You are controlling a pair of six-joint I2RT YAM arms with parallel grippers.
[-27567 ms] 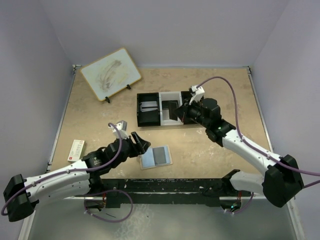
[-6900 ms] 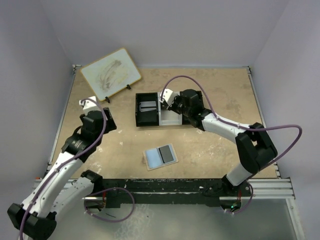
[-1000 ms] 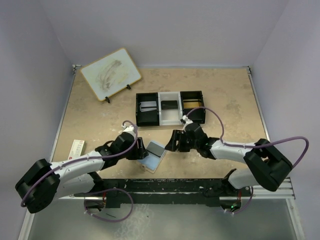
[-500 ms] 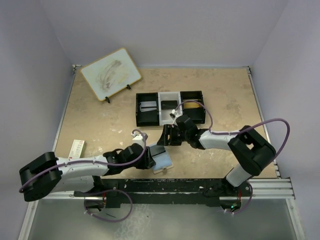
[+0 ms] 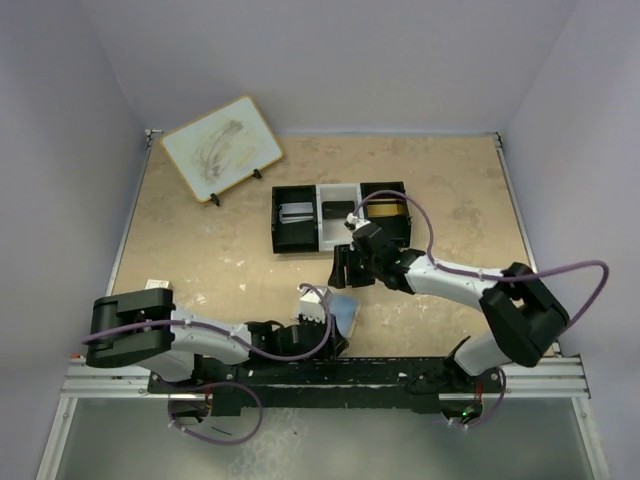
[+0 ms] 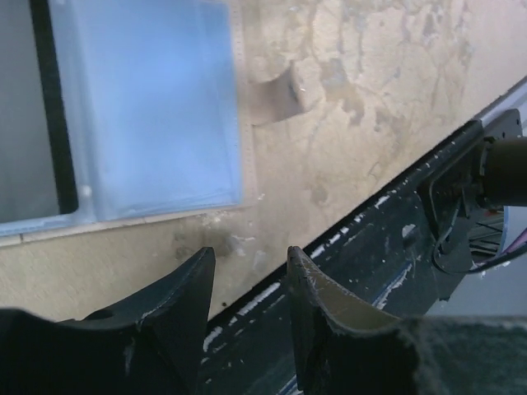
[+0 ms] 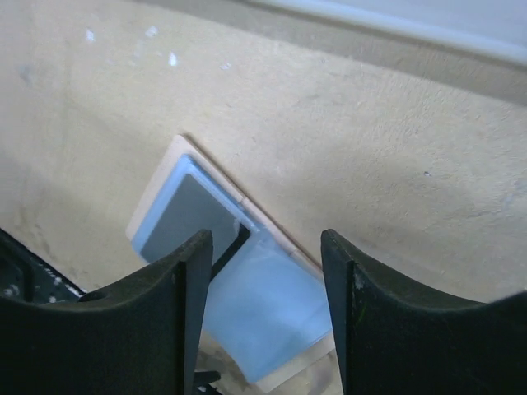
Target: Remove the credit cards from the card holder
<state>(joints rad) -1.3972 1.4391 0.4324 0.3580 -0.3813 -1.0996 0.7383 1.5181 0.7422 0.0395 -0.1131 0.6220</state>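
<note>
Card holder (image 7: 272, 321) near spread right gripper (image 7: 265, 237)

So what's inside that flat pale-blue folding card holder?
One grey flat card sits in one half of the flat pale-blue folding card holder. The other half shows only blue plastic; anything tucked under it is hidden.

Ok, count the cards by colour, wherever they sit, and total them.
Silvery grey card, tray's left compartment: 1
Black card, middle compartment: 1
Dark grey card, in card holder: 1
Gold-tan item, right compartment, probably a card: 1
Total: 4
</note>
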